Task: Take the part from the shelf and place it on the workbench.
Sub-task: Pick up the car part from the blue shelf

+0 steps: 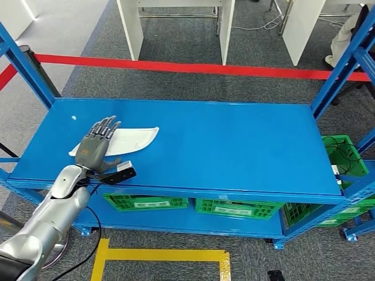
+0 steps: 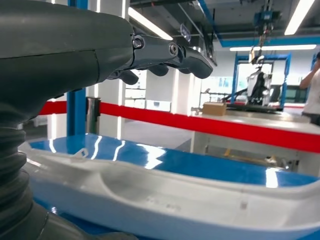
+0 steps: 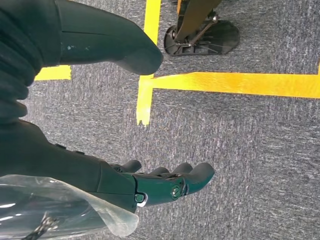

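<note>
A long white curved part (image 1: 128,140) lies flat on the blue top shelf (image 1: 221,146), toward its left end. My left hand (image 1: 94,146) hovers over the part's left portion with its fingers stretched out flat and nothing in its grasp. In the left wrist view the white part (image 2: 170,195) lies just under the extended fingers (image 2: 170,52), with a gap between them. My right hand (image 3: 143,185) hangs beside my body over grey carpet, fingers loosely extended and holding nothing.
Blue uprights (image 1: 26,64) frame the shelf at both ends. Green crates (image 1: 146,202) sit on the lower shelf and at the right (image 1: 345,155). A red barrier belt stretches above the floor behind, with white tables (image 1: 177,23) beyond. Yellow floor marking (image 1: 163,256) lies in front.
</note>
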Controlling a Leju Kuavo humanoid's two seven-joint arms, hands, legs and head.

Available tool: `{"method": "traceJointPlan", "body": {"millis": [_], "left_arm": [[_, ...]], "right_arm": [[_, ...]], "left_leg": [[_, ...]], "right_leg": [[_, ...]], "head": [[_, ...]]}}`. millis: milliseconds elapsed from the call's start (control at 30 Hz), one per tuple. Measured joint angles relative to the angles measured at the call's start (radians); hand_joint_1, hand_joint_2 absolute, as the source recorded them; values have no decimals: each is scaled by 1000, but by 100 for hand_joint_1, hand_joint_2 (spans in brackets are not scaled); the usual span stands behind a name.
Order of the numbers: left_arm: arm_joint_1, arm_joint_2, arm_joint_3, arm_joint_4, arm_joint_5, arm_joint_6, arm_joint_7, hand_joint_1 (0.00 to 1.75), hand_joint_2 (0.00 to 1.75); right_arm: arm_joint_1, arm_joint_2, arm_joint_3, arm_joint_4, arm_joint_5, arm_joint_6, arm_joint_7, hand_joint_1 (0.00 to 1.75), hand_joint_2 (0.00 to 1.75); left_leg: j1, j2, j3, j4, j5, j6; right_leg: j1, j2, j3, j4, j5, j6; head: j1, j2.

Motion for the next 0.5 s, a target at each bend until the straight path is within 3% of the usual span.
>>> {"method": "traceJointPlan", "body": {"millis": [467, 500], "left_arm": [[-30, 17, -16, 110, -34, -65, 75, 0, 175], [-31, 17, -16, 115, -34, -63, 83, 44, 175]], "right_arm": [[0, 0, 0, 0, 8, 1, 0, 0, 175], [0, 0, 0, 0, 9, 1, 0, 0, 175]], "left_leg": [[0, 0, 1, 0, 0, 0], [0, 0, 1, 0, 0, 0]], "right_leg": [[0, 0, 1, 0, 0, 0], [0, 0, 1, 0, 0, 0]], "head": [[0, 0], [0, 0]]}}
